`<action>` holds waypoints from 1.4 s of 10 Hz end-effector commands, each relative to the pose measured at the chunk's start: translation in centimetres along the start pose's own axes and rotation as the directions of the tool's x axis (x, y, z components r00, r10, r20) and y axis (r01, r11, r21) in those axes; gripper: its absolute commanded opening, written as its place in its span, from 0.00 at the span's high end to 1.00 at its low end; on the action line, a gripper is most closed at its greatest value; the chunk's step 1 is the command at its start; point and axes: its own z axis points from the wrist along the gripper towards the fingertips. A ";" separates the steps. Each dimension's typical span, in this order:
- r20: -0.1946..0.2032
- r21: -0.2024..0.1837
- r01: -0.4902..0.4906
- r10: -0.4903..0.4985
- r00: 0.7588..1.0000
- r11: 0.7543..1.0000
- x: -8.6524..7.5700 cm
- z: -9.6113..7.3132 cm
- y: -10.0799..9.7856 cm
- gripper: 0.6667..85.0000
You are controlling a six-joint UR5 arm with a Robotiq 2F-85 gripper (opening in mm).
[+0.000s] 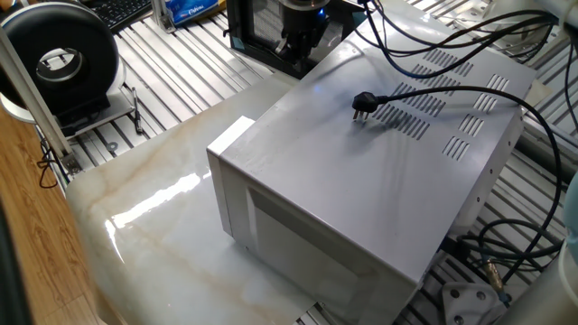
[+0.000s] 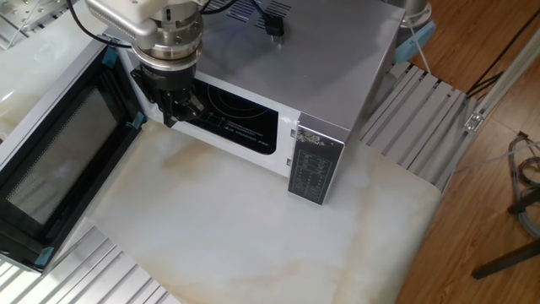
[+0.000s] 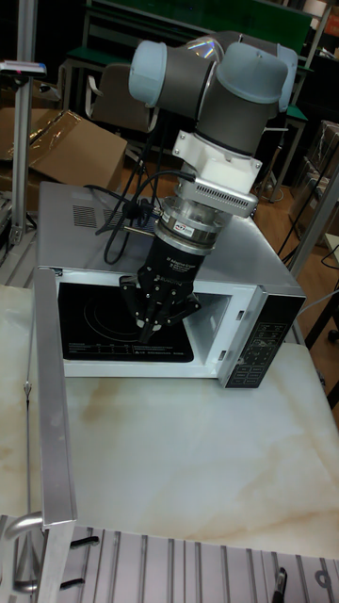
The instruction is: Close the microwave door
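The microwave (image 1: 361, 181) is a large light-grey box on a marble slab, its cavity (image 3: 113, 325) open to the front. Its door (image 2: 51, 160), a black frame with a dark meshed window, stands swung wide open at the hinge side; the tall fixed view shows the door (image 3: 52, 415) edge-on at the left. My gripper (image 2: 175, 114) hangs in front of the cavity's left part, close to the hinge corner, a little apart from the door. In the tall fixed view the gripper (image 3: 151, 330) points down with its fingers drawn together and nothing held. Most of the gripper (image 1: 296, 45) shows past the microwave's edge in one fixed view.
A black power cord with its plug (image 1: 364, 102) lies on the microwave's top. A black drum-shaped device (image 1: 61, 59) stands off the slab. The control panel (image 2: 310, 165) is at the cavity's right. The marble slab (image 2: 236, 228) stretches in front of the microwave.
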 end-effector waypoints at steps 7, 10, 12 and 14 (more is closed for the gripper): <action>-0.003 -0.013 0.008 -0.008 1.000 1.000 0.2 -0.1 0.1 1.00; -0.004 -0.026 -0.005 0.005 1.000 1.000 0.3 -0.1 0.4 1.00; -0.004 -0.029 -0.013 0.013 1.000 1.000 0.3 -0.1 0.5 1.00; -0.004 -0.030 -0.030 0.030 1.000 0.999 0.3 -0.1 0.5 1.00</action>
